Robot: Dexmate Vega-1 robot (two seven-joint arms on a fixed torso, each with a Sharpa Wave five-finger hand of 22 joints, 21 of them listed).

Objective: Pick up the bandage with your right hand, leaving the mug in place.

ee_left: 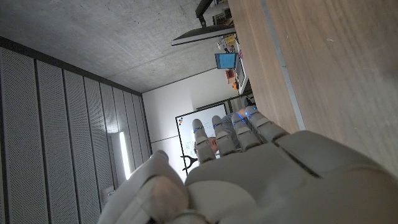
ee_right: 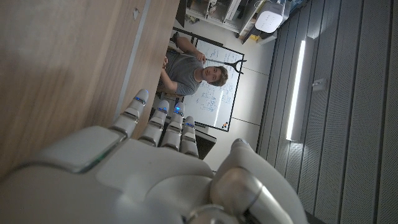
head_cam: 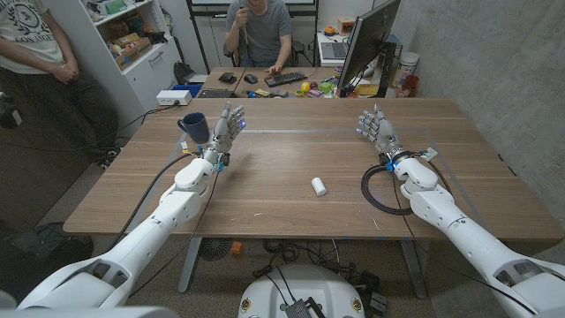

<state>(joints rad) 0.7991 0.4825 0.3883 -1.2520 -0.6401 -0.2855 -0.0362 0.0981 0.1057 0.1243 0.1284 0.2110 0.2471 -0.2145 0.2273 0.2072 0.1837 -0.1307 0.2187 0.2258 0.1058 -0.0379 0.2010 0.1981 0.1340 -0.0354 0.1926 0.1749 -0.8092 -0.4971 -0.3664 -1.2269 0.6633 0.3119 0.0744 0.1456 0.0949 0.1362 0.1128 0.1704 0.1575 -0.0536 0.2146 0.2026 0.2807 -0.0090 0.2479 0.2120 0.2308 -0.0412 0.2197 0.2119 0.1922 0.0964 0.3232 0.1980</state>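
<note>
A small white bandage roll (head_cam: pixel 318 185) lies on the wooden table (head_cam: pixel 291 150) near the front middle. A dark blue mug (head_cam: pixel 194 126) stands at the far left of the table. My left hand (head_cam: pixel 226 129) (ee_left: pixel 249 174) is raised just right of the mug, fingers apart, holding nothing. My right hand (head_cam: pixel 380 131) (ee_right: pixel 149 168) is up over the right side of the table, fingers apart and empty, well to the right of and beyond the bandage.
A black cable (head_cam: pixel 381 190) loops at my right wrist. Behind the table, a second desk carries a keyboard (head_cam: pixel 285 79) and monitor (head_cam: pixel 364 44), with a seated person (head_cam: pixel 259 31) there. Another person (head_cam: pixel 40 53) stands at the far left beside shelves.
</note>
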